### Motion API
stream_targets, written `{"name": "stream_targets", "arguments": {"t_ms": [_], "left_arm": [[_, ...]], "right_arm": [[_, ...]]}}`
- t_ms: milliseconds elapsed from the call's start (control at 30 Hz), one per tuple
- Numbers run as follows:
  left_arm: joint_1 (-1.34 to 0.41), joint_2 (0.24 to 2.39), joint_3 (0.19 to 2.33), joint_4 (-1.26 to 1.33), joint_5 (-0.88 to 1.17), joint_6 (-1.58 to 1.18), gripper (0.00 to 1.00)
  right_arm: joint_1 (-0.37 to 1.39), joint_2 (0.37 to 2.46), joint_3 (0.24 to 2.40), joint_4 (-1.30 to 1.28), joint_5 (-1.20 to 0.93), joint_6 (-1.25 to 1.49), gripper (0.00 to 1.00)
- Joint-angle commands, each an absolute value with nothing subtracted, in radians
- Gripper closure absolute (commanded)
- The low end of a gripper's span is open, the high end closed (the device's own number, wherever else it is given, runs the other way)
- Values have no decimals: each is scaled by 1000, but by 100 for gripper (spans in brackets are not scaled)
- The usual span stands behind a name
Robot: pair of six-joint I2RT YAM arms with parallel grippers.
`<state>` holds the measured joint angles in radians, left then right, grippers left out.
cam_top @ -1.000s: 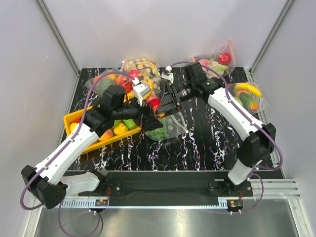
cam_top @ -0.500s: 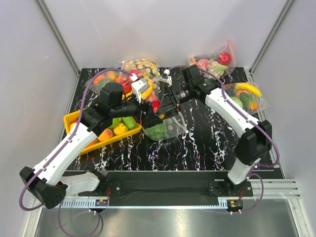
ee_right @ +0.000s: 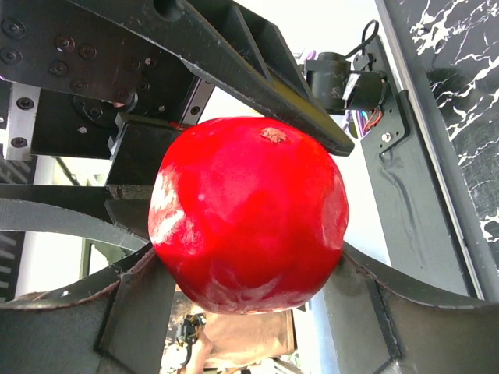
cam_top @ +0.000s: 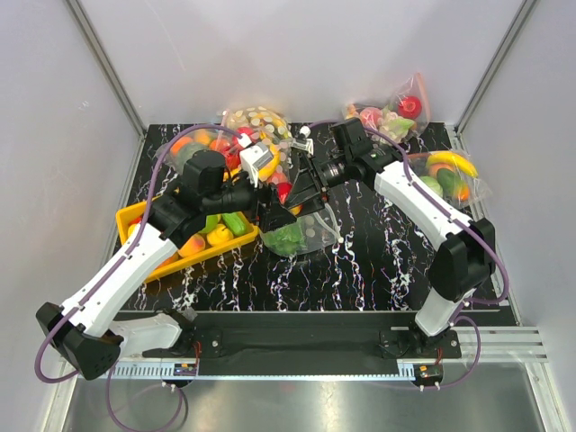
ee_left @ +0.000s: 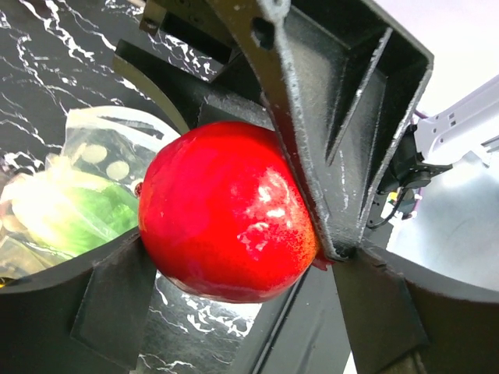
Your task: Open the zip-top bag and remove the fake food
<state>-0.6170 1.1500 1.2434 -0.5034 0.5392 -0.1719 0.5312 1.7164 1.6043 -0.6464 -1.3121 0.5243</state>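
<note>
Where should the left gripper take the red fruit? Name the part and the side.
Grip the red fruit across its widest middle, on the flanks the right gripper leaves bare. Bring the left gripper in from the side opposite it: the fruit is a smooth ball, so off-centre grips may slip.

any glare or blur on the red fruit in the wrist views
Left wrist: white glare patches on the fruit, and the bag behind it is soft and washed out. Right wrist: broad sheen on its left side, background blown out white. Top external: sharp, evenly lit.
</note>
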Motion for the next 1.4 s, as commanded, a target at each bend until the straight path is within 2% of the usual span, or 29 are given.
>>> {"name": "stream_targets", "arguments": {"t_ms": [0,267,300,467,600,733,767,800,1000,1233,1367], "left_arm": [[-635,1158,1284,-423,561,-155,35],[-637,1154,1261,-433,569,-140,62],[-637,1155,1262,-433,571,-138,69],[-638,1157,1262,-445,586,-129,82],[-638,1149,1256,-451,581,-121,99],[-640,1147,1256,-451,577,-114,100],[-640,1149,1256,-451,575,-110,100],[-640,1149,1256,-451,575,-110,100],[-640,1144,1241,-445,540,-103,100],[-644,1143,1227,-439,508,-97,100],[-644,1143,1224,-440,492,-84,100]], "right_arm": [[543,1718,1591,-562,-1376,589,64],[543,1723,1580,-474,-1394,672,63],[543,1720,1572,-465,-1396,692,63],[541,1712,1531,-312,-1405,813,63],[540,1709,1487,-158,-1414,972,60],[540,1709,1471,-40,-1419,1058,56],[541,1710,1471,-32,-1420,1066,54],[540,1710,1470,-23,-1420,1083,47],[538,1718,1441,127,-1417,1211,33],[538,1743,1356,628,-1399,1567,24],[538,1772,1339,813,-1388,1719,22]]}}
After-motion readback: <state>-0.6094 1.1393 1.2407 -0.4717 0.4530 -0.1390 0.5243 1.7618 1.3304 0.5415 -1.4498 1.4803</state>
